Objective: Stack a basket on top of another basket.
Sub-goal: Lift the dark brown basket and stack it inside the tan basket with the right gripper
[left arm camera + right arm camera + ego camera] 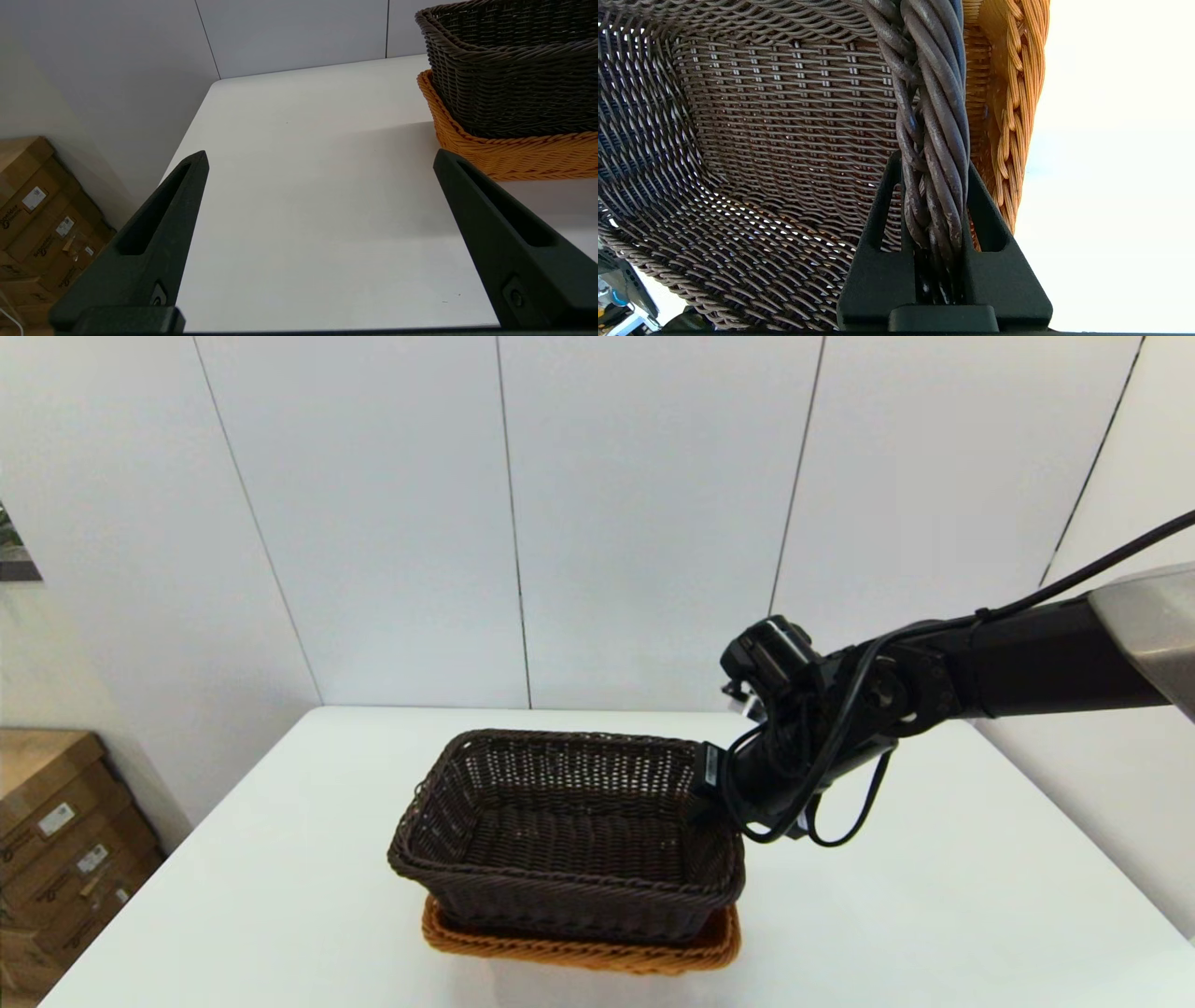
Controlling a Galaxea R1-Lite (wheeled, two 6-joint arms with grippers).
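The dark brown basket [569, 831] sits nested in the orange-tan basket [579, 952] near the middle of the white table, tilted a little, with its left side higher. My right gripper [714, 798] is at that right rim, shut on the braided rim [931, 140], one finger inside the basket and one outside. The orange-tan basket's wall [1008, 116] shows just beyond the rim. My left gripper [320, 161] hangs open over bare table to the left of both baskets [514, 60], with nothing between its fingers.
The white table [934, 896] has its left edge near a wall. Cardboard boxes [56, 840] are stacked on the floor beyond that edge. White wall panels stand behind the table. My right arm [980, 681] reaches in from the right above the table.
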